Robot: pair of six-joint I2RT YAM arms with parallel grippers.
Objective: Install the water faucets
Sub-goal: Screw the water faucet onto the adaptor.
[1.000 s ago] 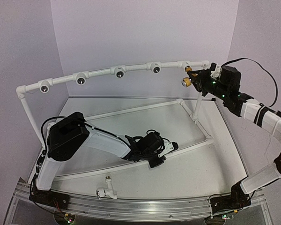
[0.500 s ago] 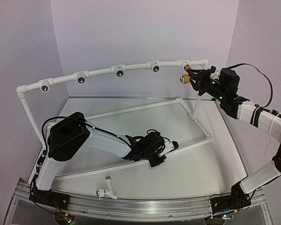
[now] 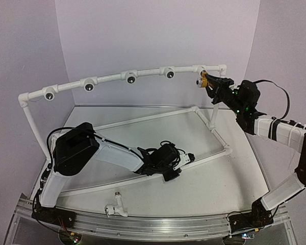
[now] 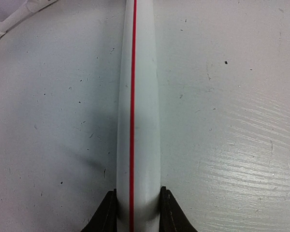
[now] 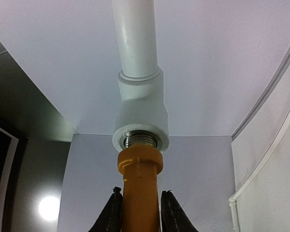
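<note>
The yellow-orange faucet [image 3: 203, 80] is up at the rightmost socket of the white pipe frame [image 3: 112, 77], with my right gripper [image 3: 211, 83] shut on it. In the right wrist view the faucet [image 5: 140, 183] stands between my fingers, my right gripper [image 5: 137, 212] closed on its body. Its metal thread [image 5: 144, 140] sits in the mouth of the socket [image 5: 141, 121]. The white faucet [image 3: 116, 206] lies on the table near the front edge, untouched. My left gripper [image 3: 171, 174] is shut on the frame's low base pipe [image 4: 135, 96], which has a red stripe; my left gripper [image 4: 137, 210] clamps it from both sides.
Several more dark sockets [image 3: 130, 79] line the frame's curved top rail. An upright post [image 3: 214, 115] stands just below my right gripper. Another thin white pipe [image 4: 14, 19] crosses the corner of the left wrist view. Purple walls close in on three sides.
My right gripper has turned the yellow-orange faucet slightly at the rightmost socket. The left arm has not moved.
</note>
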